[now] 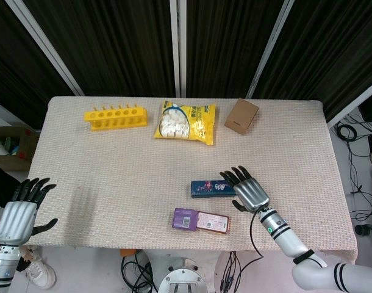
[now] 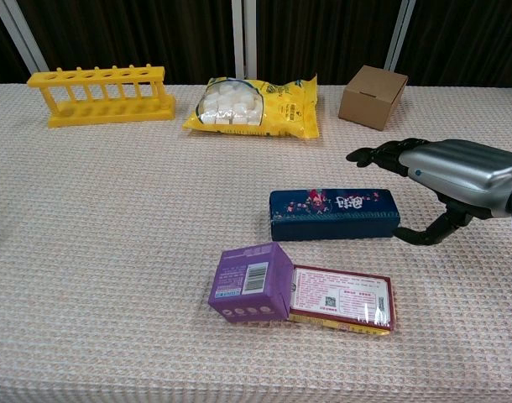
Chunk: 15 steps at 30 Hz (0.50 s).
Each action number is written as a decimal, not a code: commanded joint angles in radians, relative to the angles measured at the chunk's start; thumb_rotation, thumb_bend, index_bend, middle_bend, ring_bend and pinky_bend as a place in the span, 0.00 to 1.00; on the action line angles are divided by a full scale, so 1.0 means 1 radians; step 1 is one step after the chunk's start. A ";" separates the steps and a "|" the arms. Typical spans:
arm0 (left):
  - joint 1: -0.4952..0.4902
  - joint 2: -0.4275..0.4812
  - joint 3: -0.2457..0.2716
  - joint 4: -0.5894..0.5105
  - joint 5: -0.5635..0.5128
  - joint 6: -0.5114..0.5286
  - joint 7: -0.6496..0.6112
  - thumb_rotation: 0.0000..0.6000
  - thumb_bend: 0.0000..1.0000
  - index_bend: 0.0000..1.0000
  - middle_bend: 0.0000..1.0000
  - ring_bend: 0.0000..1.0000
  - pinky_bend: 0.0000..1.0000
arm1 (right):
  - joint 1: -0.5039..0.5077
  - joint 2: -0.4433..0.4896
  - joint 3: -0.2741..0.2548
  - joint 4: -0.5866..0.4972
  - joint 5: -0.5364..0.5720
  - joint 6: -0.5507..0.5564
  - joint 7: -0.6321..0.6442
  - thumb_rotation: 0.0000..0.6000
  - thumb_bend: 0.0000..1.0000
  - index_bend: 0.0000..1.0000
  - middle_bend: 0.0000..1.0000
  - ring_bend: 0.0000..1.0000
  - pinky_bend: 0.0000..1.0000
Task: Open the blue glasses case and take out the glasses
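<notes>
Both empty, right robot hand (image 1: 249, 190) fingers spread beside closed blue glasses case (image 1: 213, 188), left robot hand (image 1: 22, 209) open

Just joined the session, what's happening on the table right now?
The right robot hand is reaching for the blue glasses case, fingers spread beside its right end, not yet gripping. The case is still closed, lying flat behind the purple box. The left robot hand idles open at the table's left edge, holding nothing.

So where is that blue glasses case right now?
The blue glasses case lies closed on the table's near right part, just behind the purple box and red packet, with the right hand beside its right end.
</notes>
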 commanded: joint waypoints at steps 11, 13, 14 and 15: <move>0.008 0.003 0.003 -0.007 0.003 0.010 0.006 1.00 0.03 0.22 0.13 0.10 0.10 | 0.026 0.026 -0.045 -0.003 -0.126 -0.015 0.010 1.00 0.40 0.02 0.00 0.00 0.00; 0.009 0.005 0.004 -0.009 0.004 0.011 0.008 1.00 0.03 0.22 0.13 0.10 0.10 | 0.035 0.041 -0.061 -0.010 -0.167 -0.021 0.012 1.00 0.46 0.08 0.00 0.00 0.00; 0.010 0.006 0.004 -0.011 0.004 0.012 0.009 1.00 0.03 0.22 0.13 0.10 0.10 | 0.042 0.049 -0.071 -0.013 -0.192 -0.026 0.013 1.00 0.47 0.09 0.00 0.00 0.00; 0.010 0.007 0.004 -0.012 0.004 0.013 0.011 1.00 0.03 0.22 0.13 0.10 0.10 | 0.047 0.055 -0.079 -0.015 -0.208 -0.032 0.012 1.00 0.48 0.11 0.00 0.00 0.00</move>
